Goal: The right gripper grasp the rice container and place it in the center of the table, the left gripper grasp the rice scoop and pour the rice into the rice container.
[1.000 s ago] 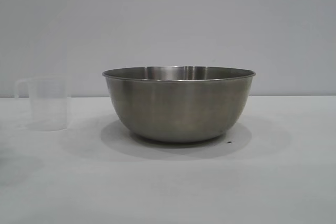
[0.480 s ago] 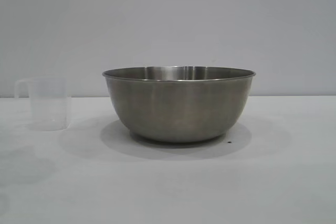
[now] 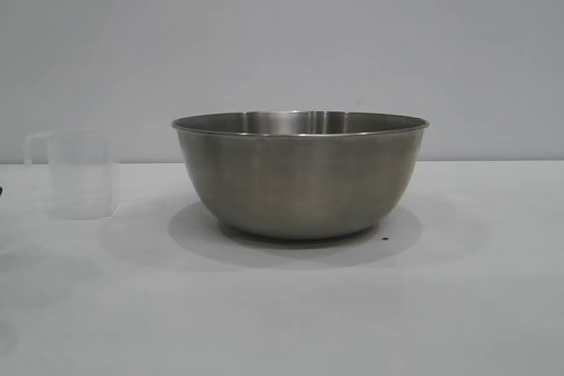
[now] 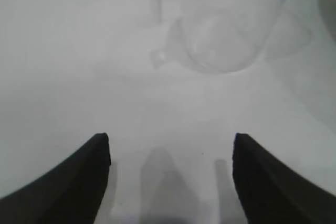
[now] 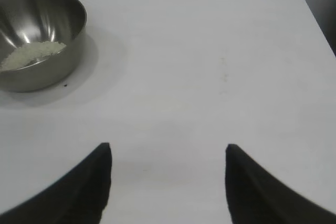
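The rice container (image 3: pixel 300 178), a wide steel bowl, stands in the middle of the table (image 3: pixel 282 314). The right wrist view shows the rice (image 5: pixel 32 54) heaped inside the rice container (image 5: pixel 73 30). The rice scoop (image 3: pixel 81 173), a frosted plastic cup, stands upright to the left of the bowl and looks empty. My left gripper (image 4: pixel 170 140) hovers over bare table a short way back from the rice scoop (image 4: pixel 220 35), open, with nothing between its fingers. My right gripper (image 5: pixel 168 148) is open over bare table, well away from the bowl.
A small dark speck (image 3: pixel 385 238) lies on the table by the bowl's base. The table's far edge and rounded corner (image 5: pixel 310 9) show in the right wrist view. A plain grey wall (image 3: pixel 282 33) stands behind.
The arm's shadow on the table at the left has spread a little toward the cup, and a dark tip now shows at the exterior view's left edge. Bowl and cup stay put.
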